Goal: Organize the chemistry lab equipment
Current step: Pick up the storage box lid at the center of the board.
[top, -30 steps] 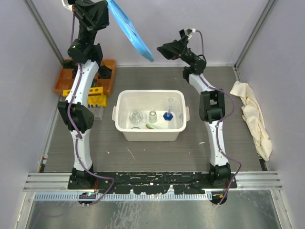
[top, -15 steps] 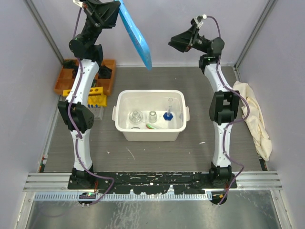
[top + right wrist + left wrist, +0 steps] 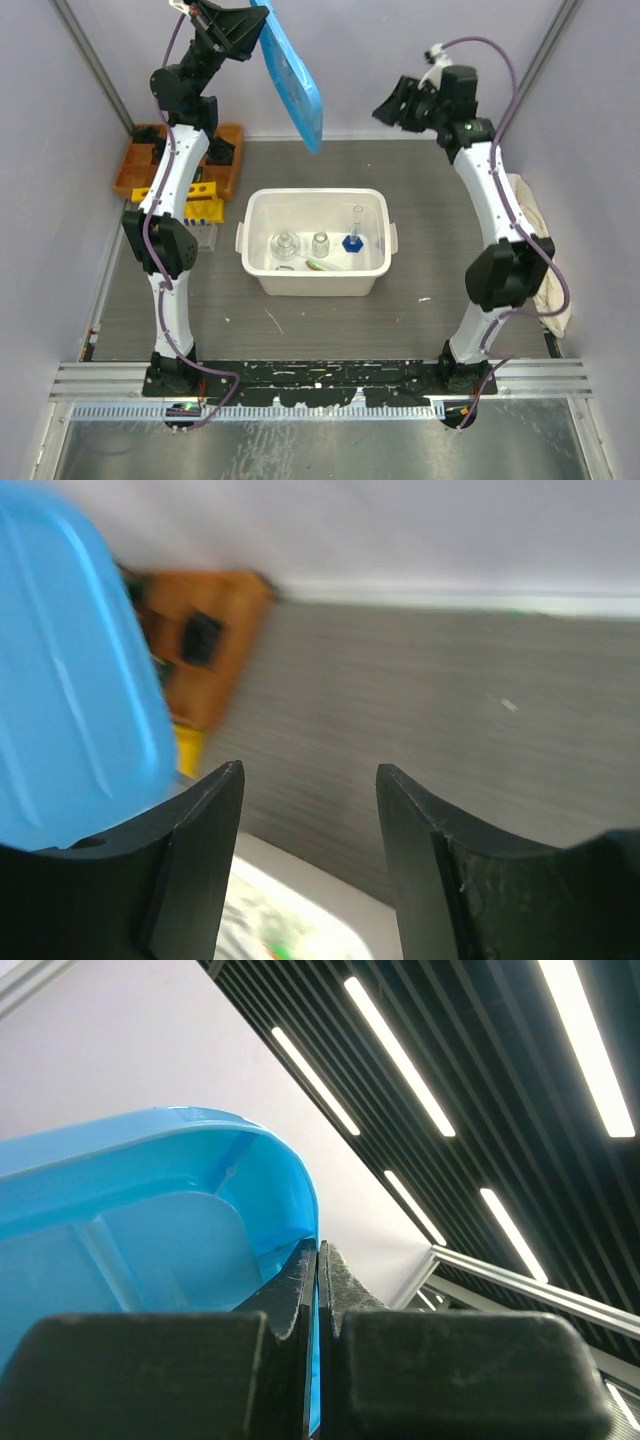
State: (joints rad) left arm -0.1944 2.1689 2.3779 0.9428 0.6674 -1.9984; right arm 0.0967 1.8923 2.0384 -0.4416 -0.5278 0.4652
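The left gripper (image 3: 318,1260) is clamped on the rim of the blue lid (image 3: 290,75), high in the upper left of the top view. Over the last second the lid has swung from nearly edge-on to showing a little more of its face. The right gripper (image 3: 400,103) has pulled away to the upper right, and its jaws stand apart with nothing between them. The lid now hangs from the left arm alone.

The flask (image 3: 285,245), spoon (image 3: 318,265) and blue cap (image 3: 352,242) lie in the white bin (image 3: 315,193) at centre frame. The rack (image 3: 200,195) stands on the bench at left, outside the bin. Closing the bin looks like the step in hand.
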